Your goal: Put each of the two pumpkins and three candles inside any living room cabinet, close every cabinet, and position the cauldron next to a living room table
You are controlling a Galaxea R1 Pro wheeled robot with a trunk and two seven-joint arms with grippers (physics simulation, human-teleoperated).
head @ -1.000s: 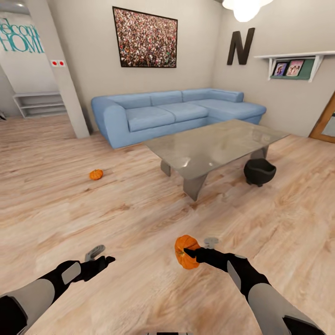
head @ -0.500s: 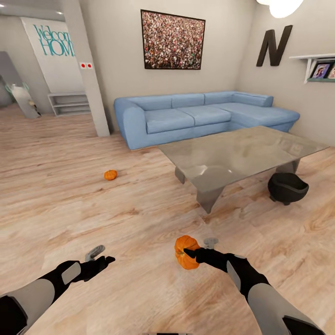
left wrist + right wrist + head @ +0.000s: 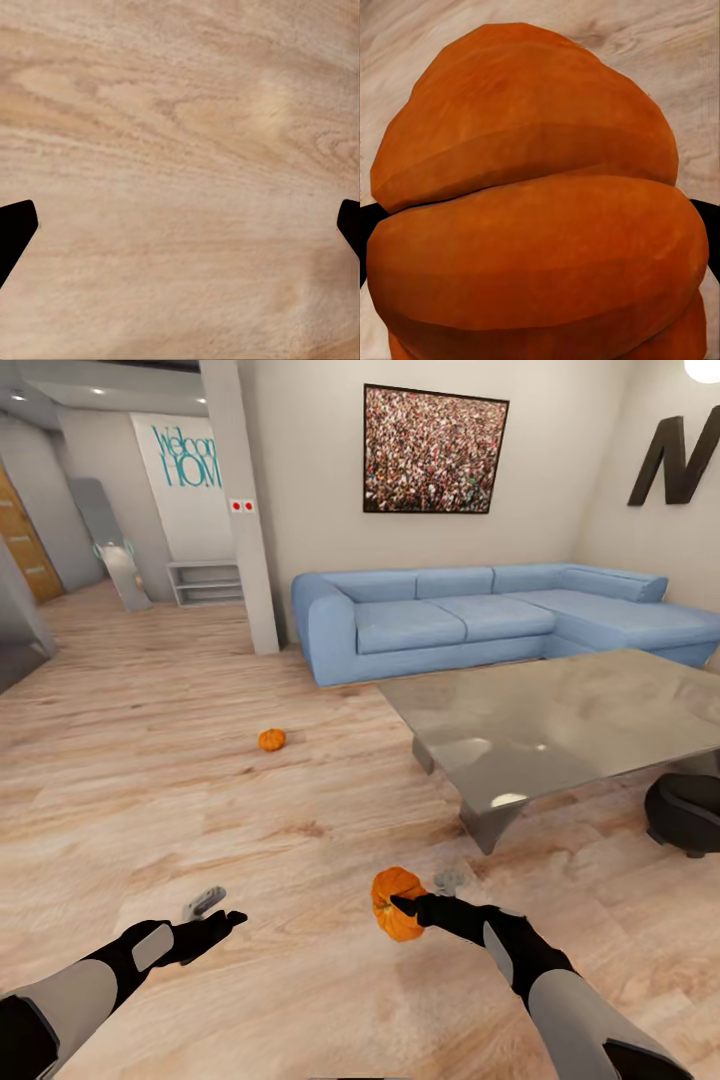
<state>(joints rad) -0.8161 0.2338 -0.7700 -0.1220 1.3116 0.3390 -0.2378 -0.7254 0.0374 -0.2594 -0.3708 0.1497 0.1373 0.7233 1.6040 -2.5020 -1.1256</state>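
From the head view the right claw [image 3: 408,906] clenches one pumpkin [image 3: 392,900] above the floor, another pumpkin [image 3: 271,739] lying far off; the left wrist view shows spread fingers [image 3: 15,229]; the right wrist view's ribbed pumpkin [image 3: 532,217] looks light, rigid, best pinched across its waist.

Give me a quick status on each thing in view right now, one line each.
Right gripper: shut on the held pumpkin.
Held pumpkin: off the floor, between the right fingers.
Left gripper: open, holding nothing, over bare floor.
Second pumpkin: loose on the floor, left of the table.
Cauldron: on the floor beside the table, partly cut off.
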